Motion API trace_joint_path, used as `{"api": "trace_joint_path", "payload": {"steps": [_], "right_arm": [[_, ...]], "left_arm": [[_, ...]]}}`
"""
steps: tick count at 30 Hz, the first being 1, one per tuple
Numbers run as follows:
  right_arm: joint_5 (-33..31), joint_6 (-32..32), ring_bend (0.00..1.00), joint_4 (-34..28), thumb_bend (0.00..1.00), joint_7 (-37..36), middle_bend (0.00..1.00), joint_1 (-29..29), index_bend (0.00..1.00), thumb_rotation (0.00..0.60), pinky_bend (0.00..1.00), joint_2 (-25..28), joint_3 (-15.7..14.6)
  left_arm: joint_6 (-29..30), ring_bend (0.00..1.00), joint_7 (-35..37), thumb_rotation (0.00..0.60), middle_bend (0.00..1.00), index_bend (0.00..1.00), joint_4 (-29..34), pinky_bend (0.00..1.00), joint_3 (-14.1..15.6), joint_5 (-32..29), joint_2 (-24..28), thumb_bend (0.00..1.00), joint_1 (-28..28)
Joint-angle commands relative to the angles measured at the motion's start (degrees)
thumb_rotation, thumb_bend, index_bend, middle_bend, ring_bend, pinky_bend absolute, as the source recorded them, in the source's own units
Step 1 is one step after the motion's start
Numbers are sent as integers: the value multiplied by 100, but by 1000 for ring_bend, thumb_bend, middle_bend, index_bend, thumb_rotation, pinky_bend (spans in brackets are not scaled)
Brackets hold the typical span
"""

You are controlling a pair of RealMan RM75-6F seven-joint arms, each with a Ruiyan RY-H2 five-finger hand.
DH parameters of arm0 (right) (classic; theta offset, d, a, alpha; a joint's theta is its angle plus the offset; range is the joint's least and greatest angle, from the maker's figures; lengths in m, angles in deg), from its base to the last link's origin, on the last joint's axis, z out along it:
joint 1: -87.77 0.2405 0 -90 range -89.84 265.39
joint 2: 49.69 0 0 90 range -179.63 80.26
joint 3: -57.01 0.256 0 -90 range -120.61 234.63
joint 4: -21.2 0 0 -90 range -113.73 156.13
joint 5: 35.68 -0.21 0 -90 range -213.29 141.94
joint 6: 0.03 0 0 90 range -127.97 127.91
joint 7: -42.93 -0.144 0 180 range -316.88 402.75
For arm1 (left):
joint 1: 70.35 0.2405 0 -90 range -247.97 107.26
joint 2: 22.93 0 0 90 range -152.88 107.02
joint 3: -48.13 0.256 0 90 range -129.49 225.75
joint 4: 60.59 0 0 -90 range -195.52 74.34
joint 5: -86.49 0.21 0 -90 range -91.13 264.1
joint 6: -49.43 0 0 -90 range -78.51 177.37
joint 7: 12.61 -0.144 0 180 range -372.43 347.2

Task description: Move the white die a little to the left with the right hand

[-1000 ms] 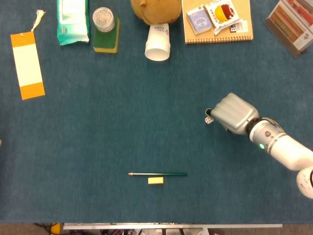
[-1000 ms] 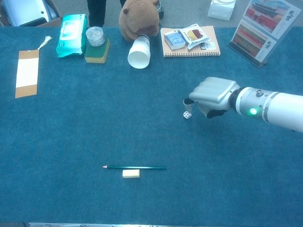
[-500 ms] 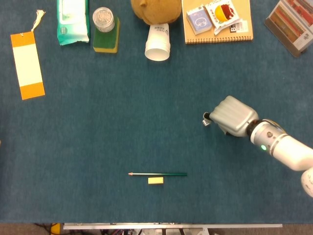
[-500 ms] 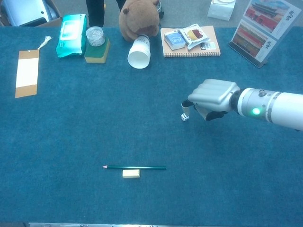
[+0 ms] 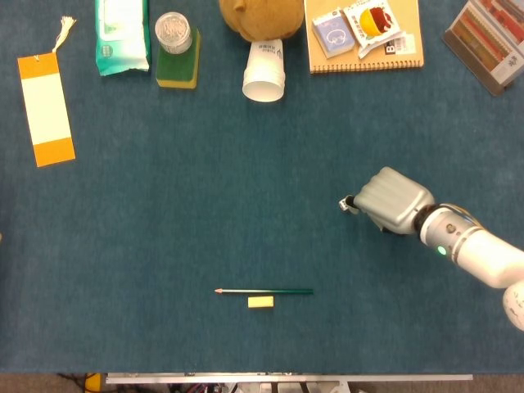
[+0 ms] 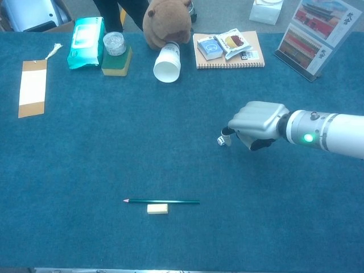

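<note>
The white die [image 6: 220, 140] lies on the blue table cloth, right of centre. In the head view only a sliver of the die [image 5: 347, 205] shows at the fingertips. My right hand [image 6: 256, 124] reaches in from the right, palm down, with its fingers curled over. One fingertip presses on the die's right side and pushes it along the cloth. The back of my right hand [image 5: 391, 201] hides most of the contact from above. My left hand is in neither view.
A green pencil [image 6: 162, 201] and a yellow eraser [image 6: 157, 209] lie near the front. A tipped white cup [image 6: 167, 64], a plush bear [image 6: 165, 20], a notebook [image 6: 230, 54], a sponge with a jar [image 6: 116, 57], a wipes pack [image 6: 86, 41] and an orange bookmark [image 6: 32, 88] line the back.
My right hand has moved a little across the cloth. The die has shifted slightly to the left.
</note>
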Motion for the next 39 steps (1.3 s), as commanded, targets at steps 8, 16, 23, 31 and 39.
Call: {"api": "trace_joint_path", "payload": {"steps": [8, 16, 23, 31, 39], "right_arm": [[-27, -95, 947, 126, 1000, 60, 1000, 17, 354, 600, 887, -160, -30], [203, -218, 947, 284, 1000, -94, 1000, -82, 354, 600, 887, -258, 40], [483, -244, 947, 503, 1000, -356, 1000, -191, 354, 600, 887, -364, 155], [653, -281, 947, 843, 1000, -533, 1000, -278, 354, 600, 887, -537, 315], [912, -273, 947, 649, 1000, -710, 1000, -344, 354, 600, 887, -385, 380]], "left_arm": [[10, 33, 58, 600, 91, 256, -25, 223, 0, 18, -17, 168, 6], [17, 35, 65, 600, 94, 256, -26, 223, 5, 37, -29, 168, 8], [13, 36, 68, 600, 97, 256, -16, 223, 1, 39, -28, 169, 3], [5, 36, 79, 600, 98, 256, -18, 223, 8, 43, -35, 169, 5], [-38, 36, 132, 600, 99, 256, -91, 223, 14, 24, -71, 168, 4]]}}
